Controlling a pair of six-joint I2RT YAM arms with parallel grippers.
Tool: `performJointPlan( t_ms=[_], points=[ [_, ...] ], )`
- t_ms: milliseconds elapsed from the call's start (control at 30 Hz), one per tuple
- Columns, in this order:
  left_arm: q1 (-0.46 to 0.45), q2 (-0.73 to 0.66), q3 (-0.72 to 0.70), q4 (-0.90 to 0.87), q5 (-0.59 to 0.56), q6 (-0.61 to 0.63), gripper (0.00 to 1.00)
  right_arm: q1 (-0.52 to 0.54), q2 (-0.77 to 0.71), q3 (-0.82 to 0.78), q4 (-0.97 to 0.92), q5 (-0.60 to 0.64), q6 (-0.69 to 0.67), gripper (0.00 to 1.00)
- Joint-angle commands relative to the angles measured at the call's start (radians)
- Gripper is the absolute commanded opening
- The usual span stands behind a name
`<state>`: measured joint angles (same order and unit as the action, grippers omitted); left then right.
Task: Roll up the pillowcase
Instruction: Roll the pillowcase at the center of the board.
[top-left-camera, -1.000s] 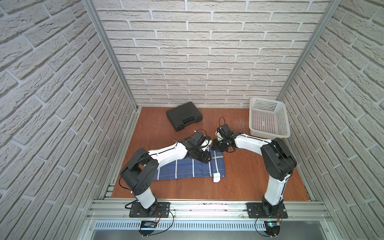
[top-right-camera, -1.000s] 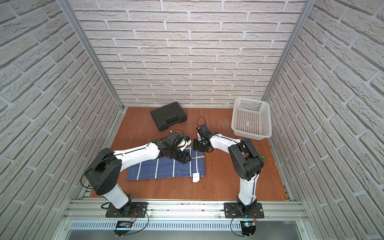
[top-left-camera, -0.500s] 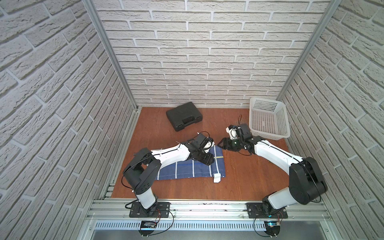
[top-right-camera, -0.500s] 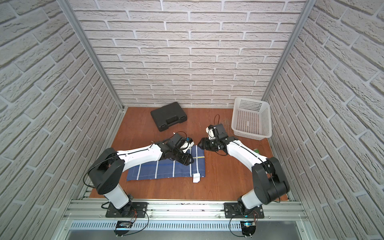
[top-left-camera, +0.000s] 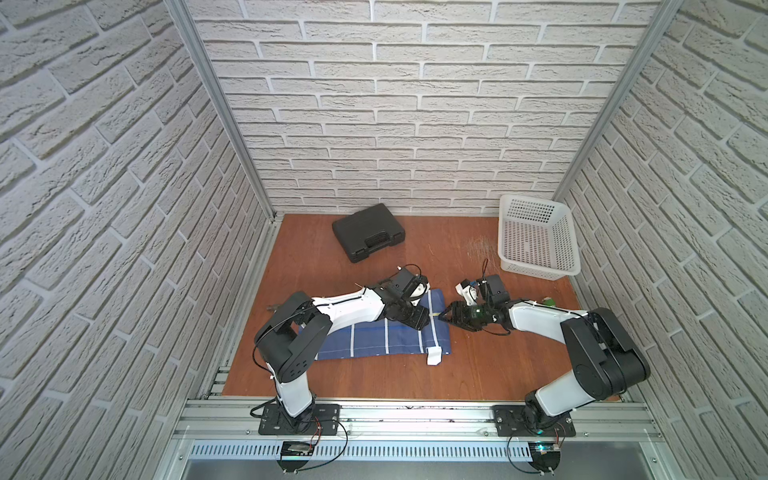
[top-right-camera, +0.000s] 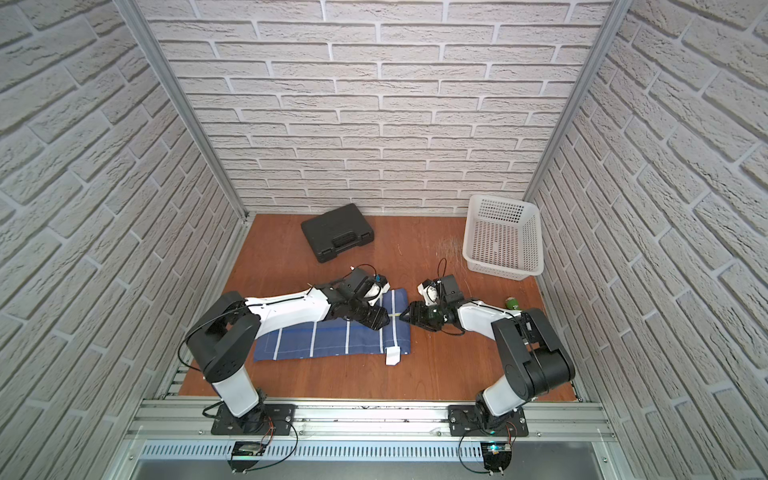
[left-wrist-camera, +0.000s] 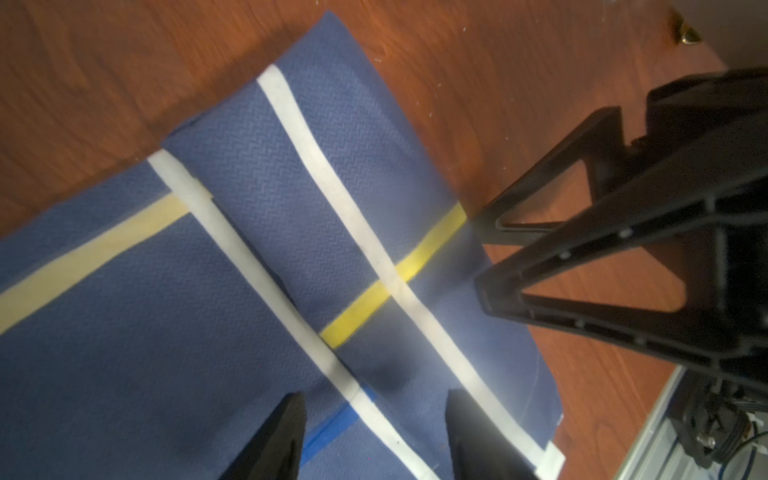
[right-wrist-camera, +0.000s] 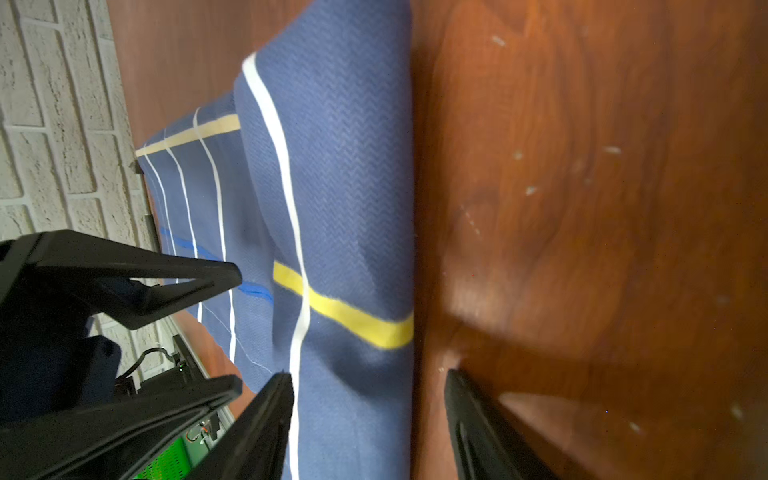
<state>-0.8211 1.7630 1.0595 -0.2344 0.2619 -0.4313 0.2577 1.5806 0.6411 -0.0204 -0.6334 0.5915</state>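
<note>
The pillowcase lies flat on the table, directly under the left pincer and reaching to the tips of the right pincer. The end next to the right pincer is folded over 1 time (the yellow stripe crosses this fold).

Left pincer: jaws spread over the cloth beside the fold, gripping nothing.

Right pincer: jaws spread, straddling the folded edge, 1 tip over cloth and 1 over bare wood.

The 2 pincers face each other, near but apart.
</note>
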Motion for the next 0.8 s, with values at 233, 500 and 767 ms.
performJointPlan(
  t_ms=[233,500,767],
  points=[
    [-0.013,0.059,0.049,-0.049,-0.060,0.044,0.58,-0.044,0.127,-0.060,0.291,-0.137,0.132,0.47],
    [-0.015,0.067,0.085,-0.088,-0.074,0.062,0.65,-0.049,0.094,-0.080,0.370,-0.163,0.194,0.22],
    [-0.015,0.053,0.114,-0.149,-0.102,0.092,0.86,-0.044,0.034,-0.075,0.296,-0.124,0.168,0.10]
  ],
)
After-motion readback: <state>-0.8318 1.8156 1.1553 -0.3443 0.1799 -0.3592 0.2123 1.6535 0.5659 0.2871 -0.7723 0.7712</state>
